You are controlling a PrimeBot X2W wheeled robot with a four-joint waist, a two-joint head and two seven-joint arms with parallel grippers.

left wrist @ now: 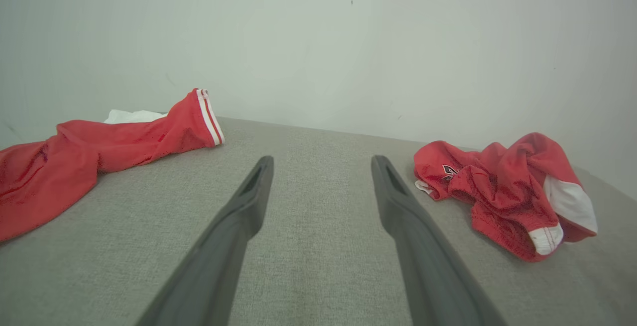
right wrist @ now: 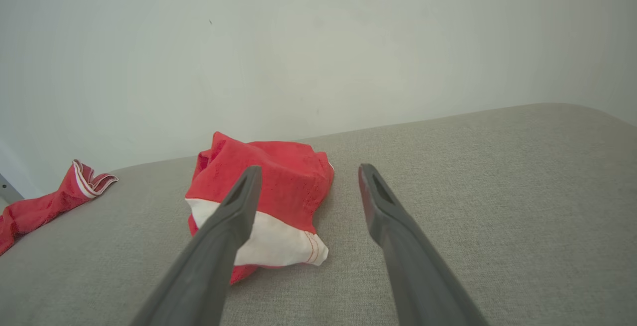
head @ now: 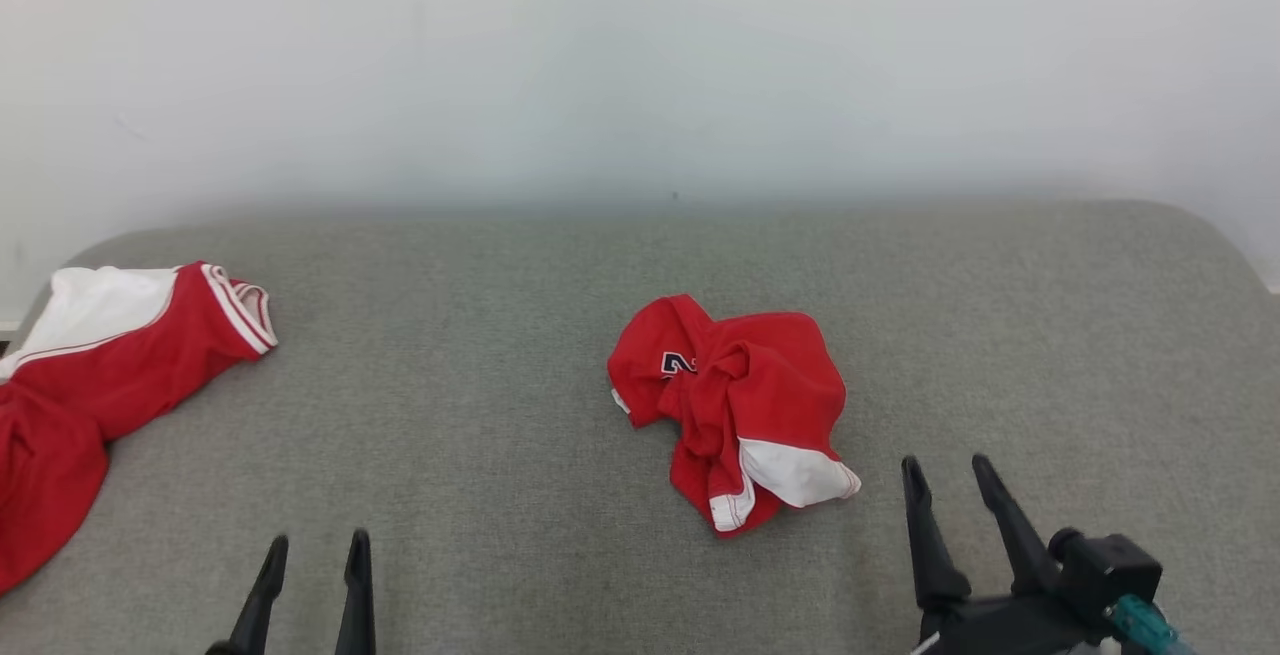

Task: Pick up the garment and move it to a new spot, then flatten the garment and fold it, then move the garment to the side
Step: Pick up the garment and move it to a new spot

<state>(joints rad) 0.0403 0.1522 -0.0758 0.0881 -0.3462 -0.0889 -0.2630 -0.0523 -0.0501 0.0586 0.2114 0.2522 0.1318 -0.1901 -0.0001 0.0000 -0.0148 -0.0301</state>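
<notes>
In the head view, a crumpled garment (head: 735,410), red with white panels, lies near the middle of the grey fabric surface (head: 480,415). It is bunched into a heap with part of a dark numeral showing. A second garment (head: 110,375), also red and white, lies along the surface's left edge, well apart from the heap. The left gripper (head: 318,538) is being held over the near edge at the left, its fingers spread with nothing between them. The right gripper (head: 946,463) is being held over the near edge at the right, near the heap's white corner but apart from it, with its fingers likewise spread and empty. A pale wall (head: 640,65) is being shown behind the far edge.

In the left wrist view, the left gripper (left wrist: 322,159) is being held wide open over bare fabric. The crumpled garment (left wrist: 502,191) is being seen to the right of its fingers and the second garment (left wrist: 99,152) to the left, neither being touched.

In the right wrist view, the right gripper (right wrist: 309,168) is being held open and empty. The crumpled garment (right wrist: 283,176) is being partly covered by one finger that crosses in front of it. The second garment (right wrist: 50,201) is being shown at the surface's far left edge.
</notes>
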